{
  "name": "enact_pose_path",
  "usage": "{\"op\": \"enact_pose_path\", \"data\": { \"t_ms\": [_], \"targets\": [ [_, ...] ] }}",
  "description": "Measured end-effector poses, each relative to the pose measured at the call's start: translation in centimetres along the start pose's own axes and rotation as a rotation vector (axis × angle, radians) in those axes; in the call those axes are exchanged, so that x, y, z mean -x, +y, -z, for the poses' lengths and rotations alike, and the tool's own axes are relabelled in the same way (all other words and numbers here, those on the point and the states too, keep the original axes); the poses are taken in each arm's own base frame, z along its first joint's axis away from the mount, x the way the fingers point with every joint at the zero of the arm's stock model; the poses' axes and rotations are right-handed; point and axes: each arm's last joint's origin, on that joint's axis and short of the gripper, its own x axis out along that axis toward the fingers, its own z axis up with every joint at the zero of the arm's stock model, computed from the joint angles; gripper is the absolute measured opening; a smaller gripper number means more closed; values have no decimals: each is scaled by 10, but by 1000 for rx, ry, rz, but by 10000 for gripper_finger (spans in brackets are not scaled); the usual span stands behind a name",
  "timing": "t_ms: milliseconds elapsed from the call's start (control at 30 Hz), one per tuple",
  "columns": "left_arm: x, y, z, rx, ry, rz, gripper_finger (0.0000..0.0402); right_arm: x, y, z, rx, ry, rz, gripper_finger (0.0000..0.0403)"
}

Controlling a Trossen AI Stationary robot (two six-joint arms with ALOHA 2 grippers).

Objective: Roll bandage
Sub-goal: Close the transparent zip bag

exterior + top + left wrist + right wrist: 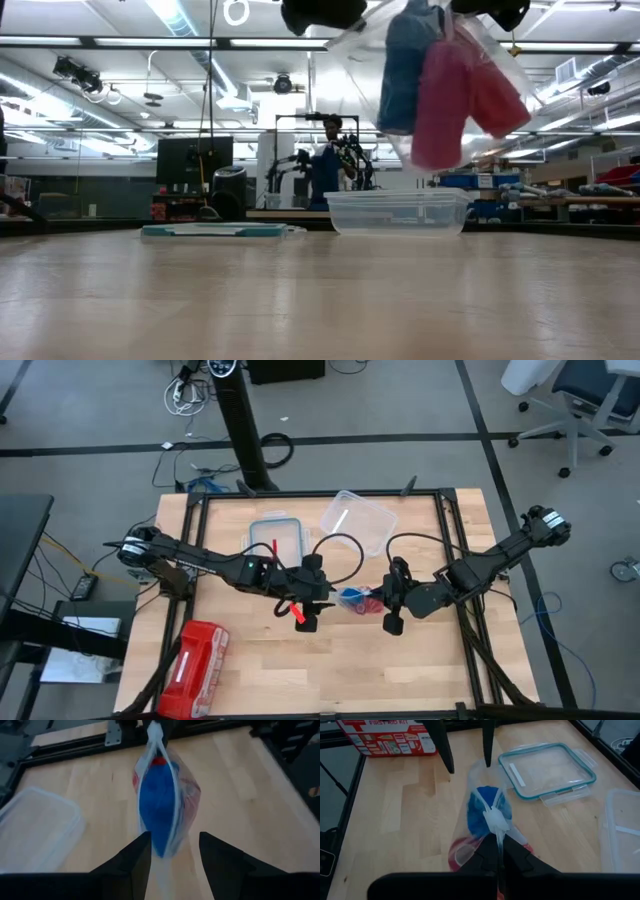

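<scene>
The blue bandage (pixel 157 805) is a compact roll inside a clear plastic bag (pixel 475 785), together with red-pink rolls (pixel 445 90). The bag hangs above the table's middle (pixel 355 600), between my two grippers. My right gripper (pixel 500 852) is shut on the bag's knotted end. My left gripper (pixel 175 850) is open, with a finger on either side of the bag's other end; I cannot tell whether they touch it. The bandage also shows in the low view (pixel 405 60). My right gripper pinches the bag's knotted neck (pixel 495 822) between its two fingers, coming at a downward slant from the table's right side. The bag is lifted clear of the table and sags below the fingers with the rolls inside it (pixel 430 80).
A clear plastic container (pixel 358 520) and its teal-rimmed lid (pixel 275 535) lie at the table's far side. A red first-aid pouch (pixel 195 655) lies at the near left. Bare wood lies below the bag and toward the near edge.
</scene>
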Motion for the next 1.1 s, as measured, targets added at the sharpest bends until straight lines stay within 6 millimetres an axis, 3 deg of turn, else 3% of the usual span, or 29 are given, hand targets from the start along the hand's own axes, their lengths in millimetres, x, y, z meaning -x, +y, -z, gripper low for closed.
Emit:
{"op": "enact_pose_path", "data": {
  "t_ms": [400, 567, 767, 1100],
  "targets": [
    [-12, -4, 20, -7, -6, -129, 161, 0, 1, -2, -4, -17, -11, 0],
    [-14, -3, 18, -26, -70, -155, 116, 0, 4, -4, 4, -24, -59, 1],
    [-14, -3, 16, -67, -95, -170, 14, -1, 4, -3, 15, -19, -64, 1],
    [-5, -3, 9, -117, 8, -81, 2, -2, -1, 3, 69, 50, -28, 23]
  ]
}}
